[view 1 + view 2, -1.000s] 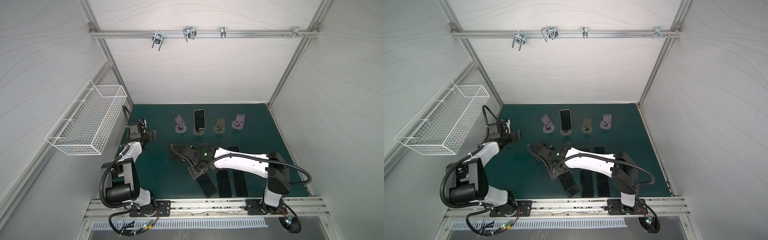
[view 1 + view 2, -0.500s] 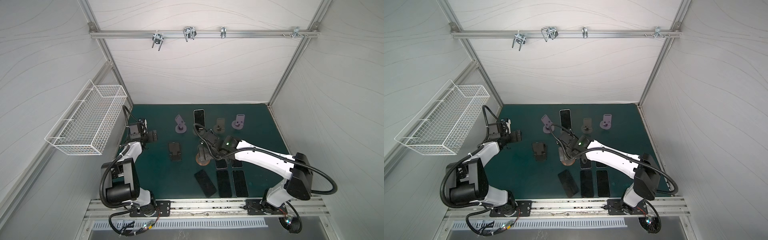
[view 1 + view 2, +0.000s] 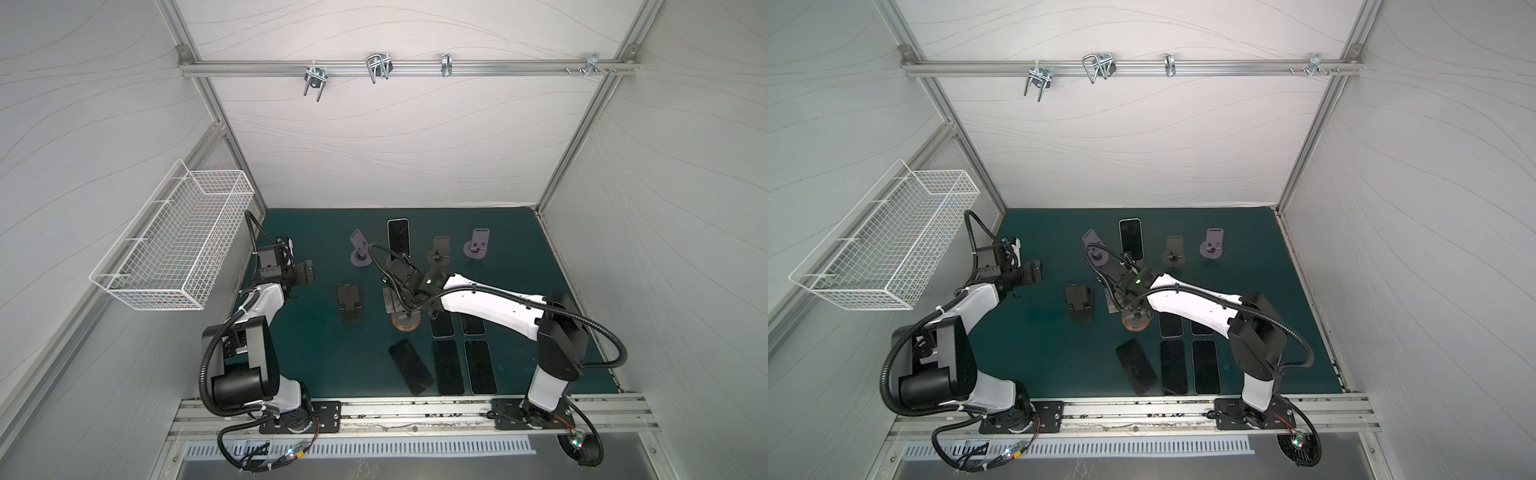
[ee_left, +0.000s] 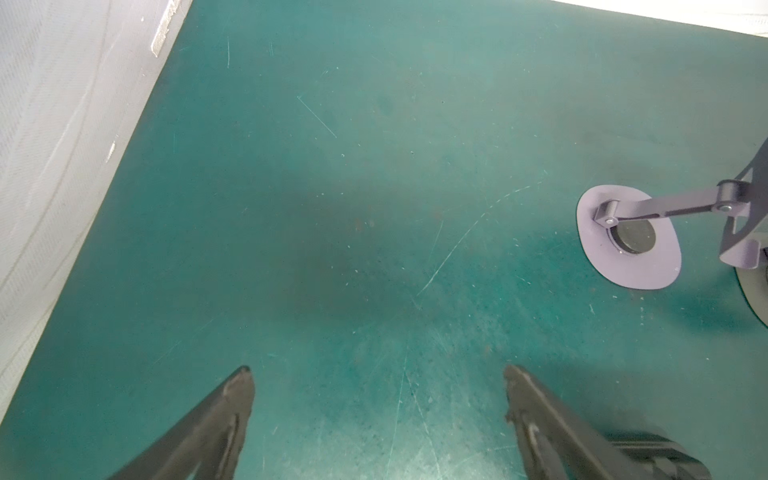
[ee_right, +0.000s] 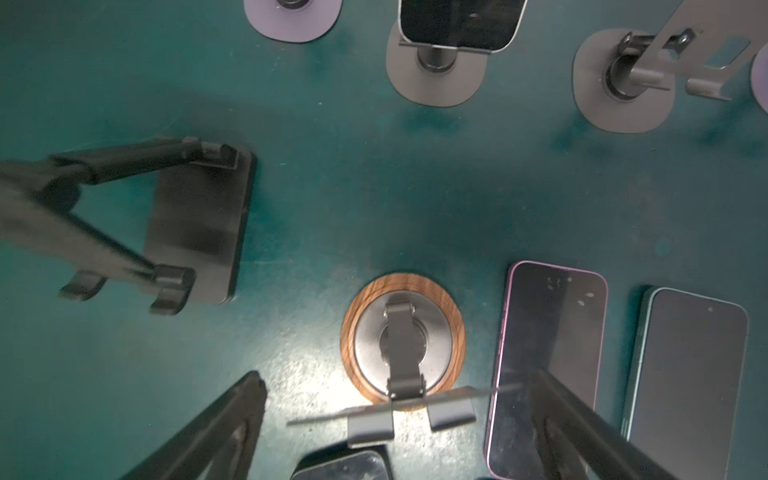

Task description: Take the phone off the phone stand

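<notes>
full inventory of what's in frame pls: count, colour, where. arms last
mat: one, dark green, cell floor
wire basket: one, white, left wall
hooks: four, silver, on the back rail
propped phone: one, dark screen, back row, on a grey stand
flat phones: five, dark screens, lying front right on the mat; one pink-edged, one green-edged
grey stands: two, back row; one holds the phone, the other is empty
purple stands: two, back row, empty
black stand: one, mid-mat, empty
wood-ringed stand: one, mid-mat, empty
left gripper: open, over bare mat near the left wall
right gripper: open, above the wood-ringed stand
</notes>
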